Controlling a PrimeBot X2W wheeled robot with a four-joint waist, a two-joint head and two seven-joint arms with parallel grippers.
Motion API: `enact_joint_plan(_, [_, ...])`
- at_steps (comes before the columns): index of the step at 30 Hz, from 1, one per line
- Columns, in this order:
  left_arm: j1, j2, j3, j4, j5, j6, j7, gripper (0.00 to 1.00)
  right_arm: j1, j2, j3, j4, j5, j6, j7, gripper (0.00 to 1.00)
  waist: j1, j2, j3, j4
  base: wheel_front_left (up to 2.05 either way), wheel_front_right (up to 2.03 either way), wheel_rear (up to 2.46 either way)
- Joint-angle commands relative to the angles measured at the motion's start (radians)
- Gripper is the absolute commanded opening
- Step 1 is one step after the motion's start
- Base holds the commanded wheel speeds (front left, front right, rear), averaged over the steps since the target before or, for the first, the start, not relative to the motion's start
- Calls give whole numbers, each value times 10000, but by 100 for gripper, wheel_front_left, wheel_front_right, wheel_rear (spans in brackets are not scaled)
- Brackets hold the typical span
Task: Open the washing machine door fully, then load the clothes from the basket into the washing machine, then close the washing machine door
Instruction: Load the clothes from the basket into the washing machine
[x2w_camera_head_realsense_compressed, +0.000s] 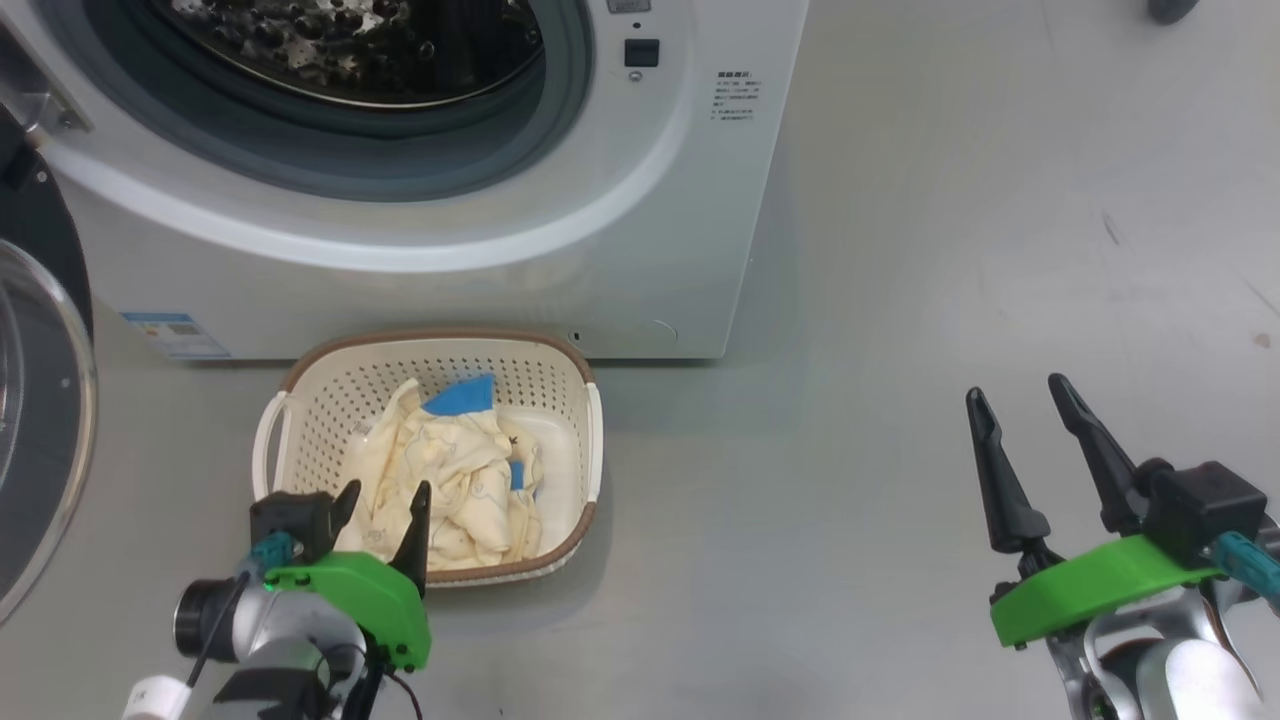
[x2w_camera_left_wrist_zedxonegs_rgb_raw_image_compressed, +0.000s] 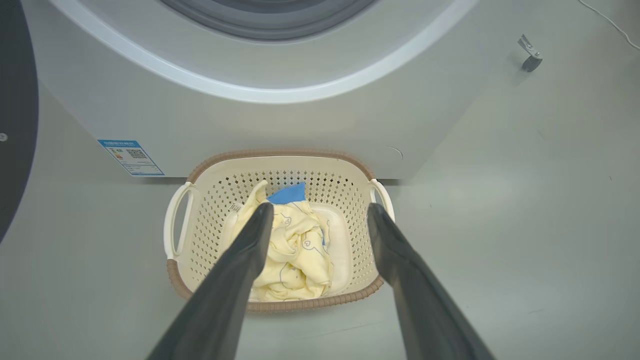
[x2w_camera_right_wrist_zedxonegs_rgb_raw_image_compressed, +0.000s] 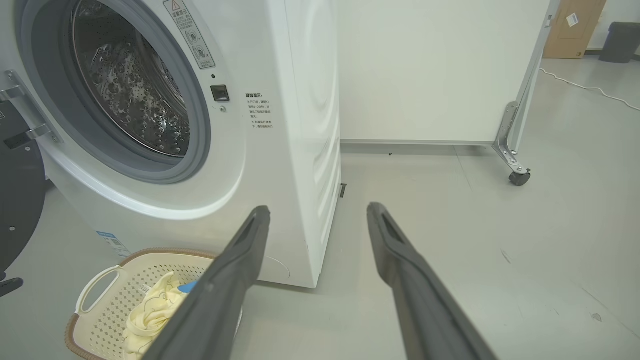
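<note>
Head view: a white washer (x2w_camera_head_realsense_compressed: 560, 250) stands at the top, its mouth uncovered and the steel drum (x2w_camera_head_realsense_compressed: 360, 40) showing. The door (x2w_camera_head_realsense_compressed: 40, 420) hangs swung out at the left edge. The basket (x2w_camera_head_realsense_compressed: 340, 400) sits on the floor just in front of the washer, its long axis running side to side along the machine's front, with a handle at each end. The clothes (x2w_camera_head_realsense_compressed: 460, 480) lie heaped inside it, near the centre. The left gripper (x2w_camera_head_realsense_compressed: 387, 495) hovers at the basket's near rim, jaws wide and empty. The right gripper (x2w_camera_head_realsense_compressed: 1018, 390) is well apart over bare floor, jaws also wide and empty.

Left wrist view: the two dark fingers spread wide and frame the basket. The heap's long axis runs from the near rim toward the washer, with a blue band at the far end. It may be one garment or several; the folds hide this.

Right wrist view: the drum looks empty. The fingers point past the washer's front corner, with the basket low on the left.

The cloth looks soft, light and limp, so it will likely drape and trail when lifted. The raised crumple at the heap's middle seems the best place to pinch, from above.
</note>
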Motion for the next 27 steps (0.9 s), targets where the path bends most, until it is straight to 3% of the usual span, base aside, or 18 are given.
enact_joint_plan(1, [-485, 154, 295, 55, -58, -77, 65, 100, -430, -100, 243, -341, 11, 35, -120, 100, 0, 0, 214, -121, 0, 0, 0])
enact_joint_plan(10, [-2126, -162, 143, 2985, -353, -939, 468, 100, -992, -100, 582, -402, -129, 35, -321, 100, 0, 0, 1394, -658, 0, 0, 0])
enact_joint_plan(22, [-4119, 16, 524, 5600, -759, -1099, 382, 100, -1664, -100, 815, -482, -64, 35, -645, 100, 0, 0, 3289, -1325, 0, 0, 0])
enact_joint_plan(27, [-4674, 162, 598, 6206, -988, -1328, 881, 100, -1959, -100, 1076, -362, 155, 35, -888, 100, 0, 0, 3936, -1584, 0, 0, 0])
